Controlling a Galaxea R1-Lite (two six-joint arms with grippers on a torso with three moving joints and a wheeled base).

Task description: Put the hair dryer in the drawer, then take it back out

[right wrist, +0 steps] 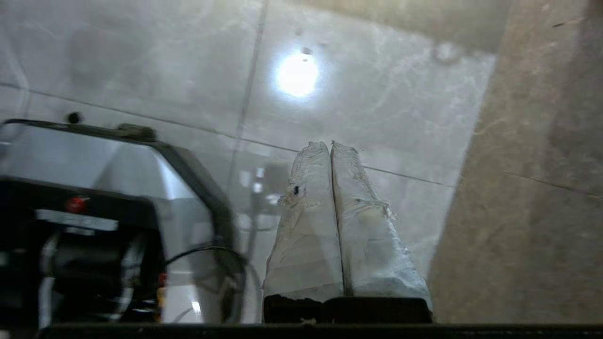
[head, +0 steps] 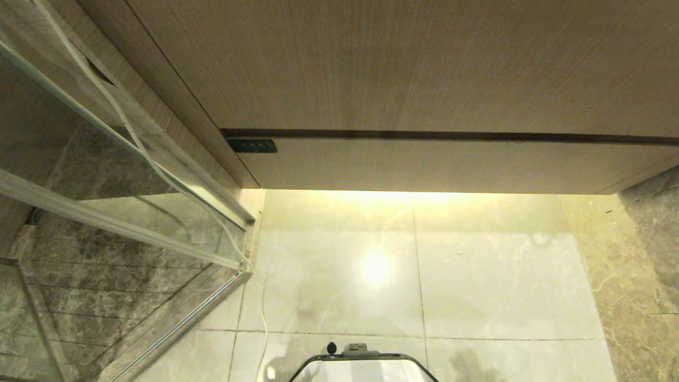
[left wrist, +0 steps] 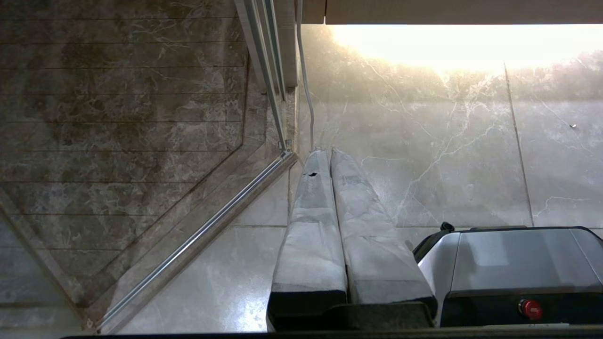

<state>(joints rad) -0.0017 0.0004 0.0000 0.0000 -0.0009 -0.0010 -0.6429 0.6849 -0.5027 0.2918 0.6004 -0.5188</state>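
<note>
The drawer (head: 451, 164) is the low wood-grain front under the taller panel (head: 398, 63), and it stands closed, with a small black plate (head: 251, 145) at its left end. The hair dryer is out of view. Neither arm shows in the head view. In the left wrist view my left gripper (left wrist: 325, 151) is shut with nothing in it, its wrapped fingers pressed together and pointing at the pale floor beside my base. My right gripper (right wrist: 328, 145) is likewise shut and empty over the floor tiles, near the dark marble on the right.
A glass shower enclosure with a metal rail (head: 106, 175) stands on the left, and a thin white cord (head: 143, 148) hangs along it down to the floor. Dark marble (head: 647, 254) borders the right. My base (head: 363, 366) sits on the glossy tiles (head: 339, 297) before the vanity.
</note>
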